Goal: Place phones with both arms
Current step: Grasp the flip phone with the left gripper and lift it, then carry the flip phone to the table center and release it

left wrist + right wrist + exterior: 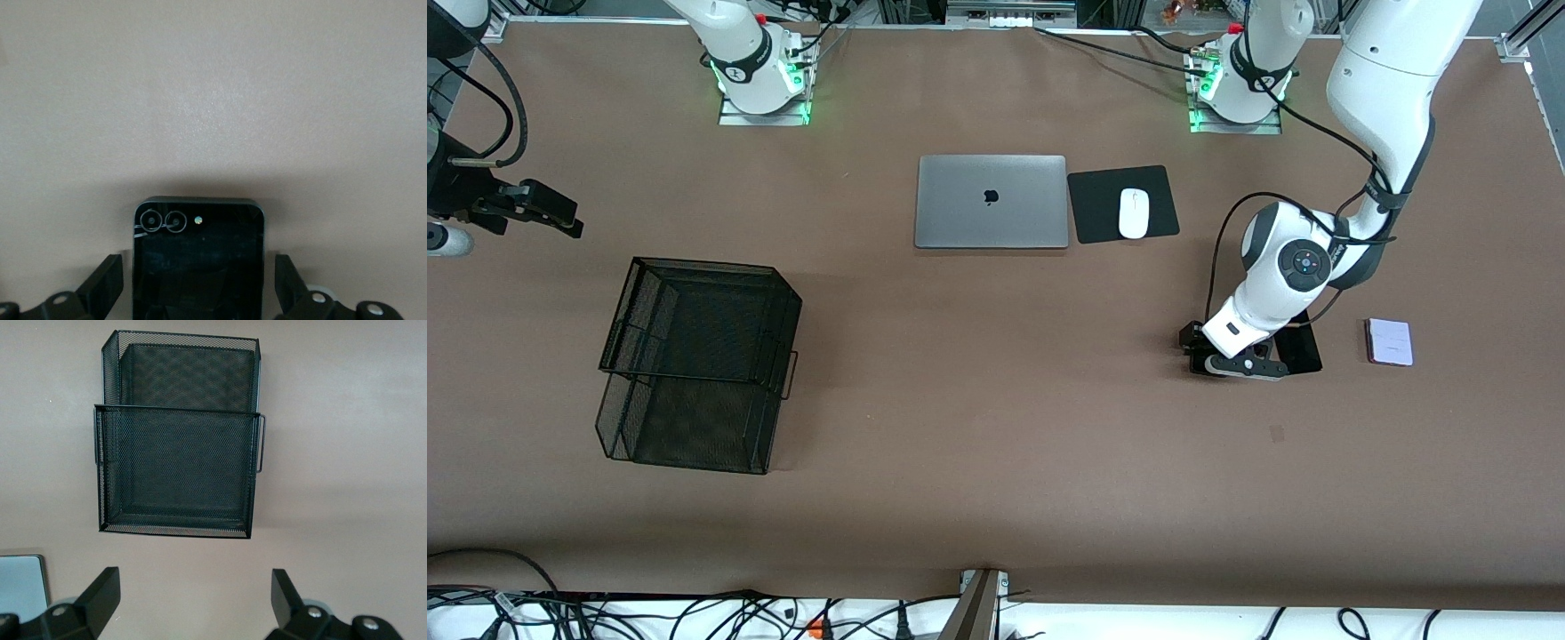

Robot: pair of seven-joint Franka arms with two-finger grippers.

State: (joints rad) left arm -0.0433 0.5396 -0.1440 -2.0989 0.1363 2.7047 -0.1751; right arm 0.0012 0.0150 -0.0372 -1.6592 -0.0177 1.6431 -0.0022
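A small square black phone (198,260) with two camera lenses lies flat on the brown table between my left gripper's fingers. My left gripper (198,270) is open, low over the phone, with a gap on each side. In the front view the left gripper (1270,356) covers part of this black phone (1303,349). A small white/pale-pink phone (1389,342) lies beside it, toward the left arm's end. My right gripper (559,218) is open and empty in the air at the right arm's end; it also shows in the right wrist view (193,583). The long slim black phone is partly hidden in the front view.
A black wire-mesh two-level tray (698,364) stands toward the right arm's end, also in the right wrist view (177,470). A shut silver laptop (991,202) and a white mouse (1134,213) on a black pad (1103,191) lie near the arm bases.
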